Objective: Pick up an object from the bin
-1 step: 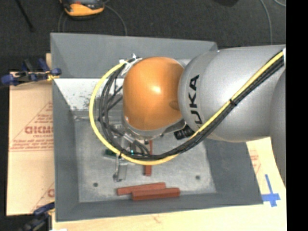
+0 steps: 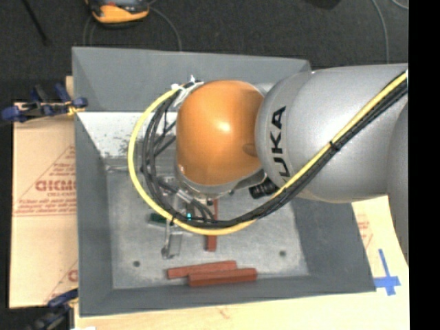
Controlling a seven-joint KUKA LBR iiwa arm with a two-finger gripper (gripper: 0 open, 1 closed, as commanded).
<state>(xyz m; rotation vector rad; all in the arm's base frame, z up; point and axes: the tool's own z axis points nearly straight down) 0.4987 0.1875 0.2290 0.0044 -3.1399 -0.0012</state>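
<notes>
Camera view: our gripper (image 2: 170,245) hangs low at centre, poised to grasp, near the reddish-brown bar (image 2: 212,275); its opening we cannot tell.

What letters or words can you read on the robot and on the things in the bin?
"UKA": black letters on the silver arm, starting at the edge of its orange cover.
Reddish-brown bars in the bin: no writing to be seen.
</notes>
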